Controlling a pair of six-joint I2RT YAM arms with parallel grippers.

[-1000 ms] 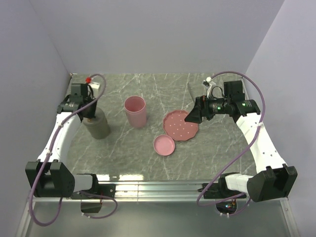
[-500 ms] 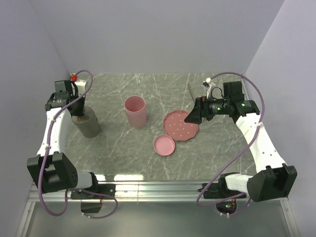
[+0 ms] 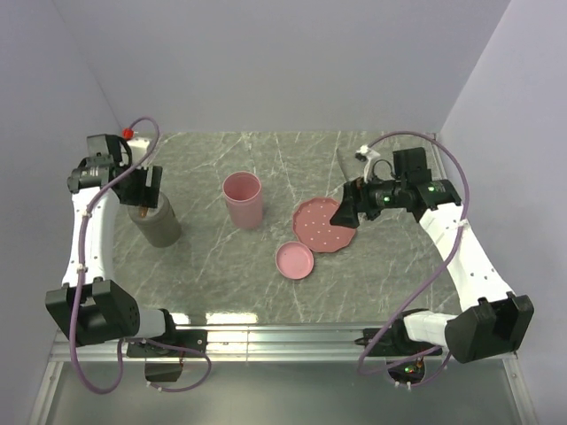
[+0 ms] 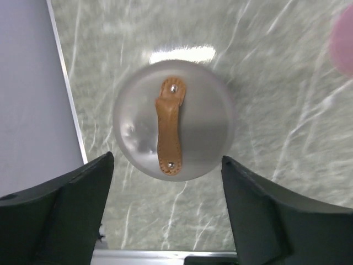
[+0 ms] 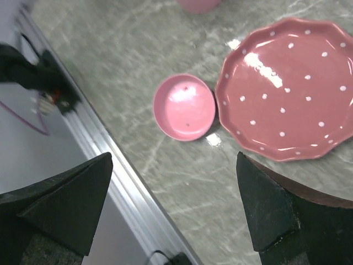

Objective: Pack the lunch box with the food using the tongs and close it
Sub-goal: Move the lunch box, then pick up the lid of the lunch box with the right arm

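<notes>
The lunch box (image 3: 159, 227) is a grey cylinder at the table's left; its round lid (image 4: 198, 130) is on, with a tan leather strap (image 4: 169, 132) across it. My left gripper (image 3: 140, 188) hovers above the lid, open (image 4: 167, 165), its fingers clear of the strap. My right gripper (image 3: 344, 212) is open (image 5: 174, 165) over the near-right table, beside the empty pink speckled plate (image 3: 324, 223) (image 5: 289, 94). A thin grey line behind the plate looks like the tongs (image 3: 341, 162). The food is out of view.
A tall pink cup (image 3: 243, 199) stands at mid-table. A small pink bowl (image 3: 294, 260) (image 5: 184, 106) lies empty next to the plate's near edge. The left wall runs close to the lunch box. A metal rail (image 5: 132, 199) borders the table's near edge.
The left gripper carried the lunch box a little leftward, then opened, let go of the strap and rose. The right gripper turned slightly in place.
</notes>
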